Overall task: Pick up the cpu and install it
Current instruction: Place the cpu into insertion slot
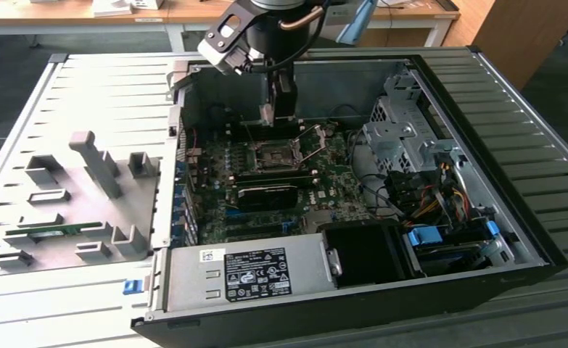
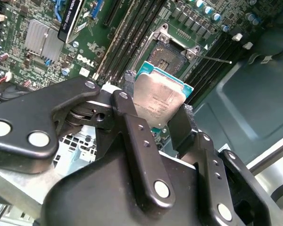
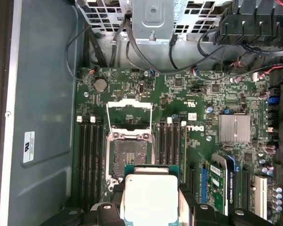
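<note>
Slatted grey metal makes up the bench (image 1: 100,87), with office desks behind it. On it lies an open black computer case (image 1: 497,167), side panel off. At the near end of the case is a boxy grey power supply (image 1: 254,272) with a printed label. On the exterior view's left sits a pale grey moulded fixture (image 1: 80,210) of blocks and slots, and a long green memory stick (image 1: 51,232) rests in it.

Inside the case lies the green motherboard (image 3: 198,94), studded with dark slots and a ribbed silver heatsink (image 3: 234,128). Its square socket (image 3: 129,153) stands uncovered, with the metal load plate (image 3: 129,113) flipped back.

The arm reaches down into the case, and the pincer (image 2: 156,101) pinches the cpu (image 2: 158,101) by two opposite edges between black, rough-textured fingertips (image 2: 129,80). The cpu hangs in the air above the board, near the open socket and clear of it. In both wrist views its dull silvery metal top faces the cameras, rimmed by a thin teal-green border. It is square, so no long axis stands out. In the first wrist view the cpu's (image 3: 148,200) edges run roughly parallel to the socket frame.
</note>
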`<action>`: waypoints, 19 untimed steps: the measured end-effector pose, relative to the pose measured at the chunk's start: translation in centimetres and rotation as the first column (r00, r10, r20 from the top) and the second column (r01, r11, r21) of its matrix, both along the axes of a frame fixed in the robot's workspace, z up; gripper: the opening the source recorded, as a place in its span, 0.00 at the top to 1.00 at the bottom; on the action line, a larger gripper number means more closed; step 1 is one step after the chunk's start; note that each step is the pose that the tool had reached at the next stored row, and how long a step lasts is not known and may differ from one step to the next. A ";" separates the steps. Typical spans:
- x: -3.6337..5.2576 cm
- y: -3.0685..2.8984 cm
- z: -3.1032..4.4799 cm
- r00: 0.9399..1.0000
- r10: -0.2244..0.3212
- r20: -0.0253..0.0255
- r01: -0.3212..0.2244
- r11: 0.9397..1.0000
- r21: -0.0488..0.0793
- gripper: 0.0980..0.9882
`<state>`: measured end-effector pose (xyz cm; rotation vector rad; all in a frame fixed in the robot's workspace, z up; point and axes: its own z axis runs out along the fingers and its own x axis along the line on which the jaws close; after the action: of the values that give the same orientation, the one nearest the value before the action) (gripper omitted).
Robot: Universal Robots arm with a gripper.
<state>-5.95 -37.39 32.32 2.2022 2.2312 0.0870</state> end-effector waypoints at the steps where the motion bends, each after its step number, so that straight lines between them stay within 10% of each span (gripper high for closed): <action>1: 0.00 0.00 -0.07 1.000 0.000 0.000 0.000 1.000 0.000 0.51; 19: 0.14 0.09 -1.64 1.000 -0.003 0.000 0.003 1.000 0.000 0.51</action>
<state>-5.81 -37.29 30.68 2.2055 2.2277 0.0869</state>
